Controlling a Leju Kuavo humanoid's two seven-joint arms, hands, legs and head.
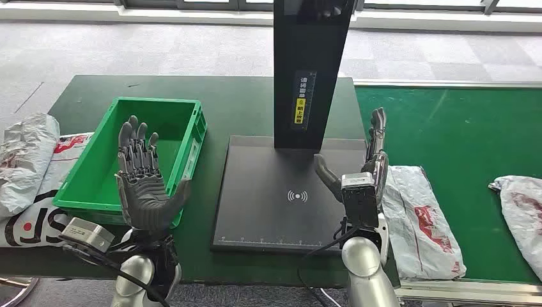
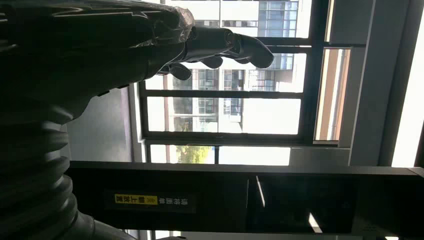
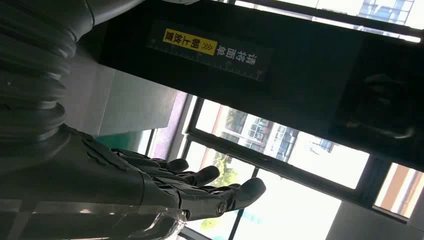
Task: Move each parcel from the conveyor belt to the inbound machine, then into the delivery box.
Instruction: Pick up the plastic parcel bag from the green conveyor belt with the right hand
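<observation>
Both ribbed grey hands, left hand [image 1: 142,179] and right hand [image 1: 361,176], are raised, fingers spread, grasping nothing; a crinkled plastic parcel [image 1: 418,220] lies on the green conveyor belt [image 1: 473,141].

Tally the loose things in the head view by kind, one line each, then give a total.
Parcels on the conveyor belt: 2, one beside the right hand, one at the far right
Parcels left of the bin: 2
Green bin: 1
Total: 5
</observation>
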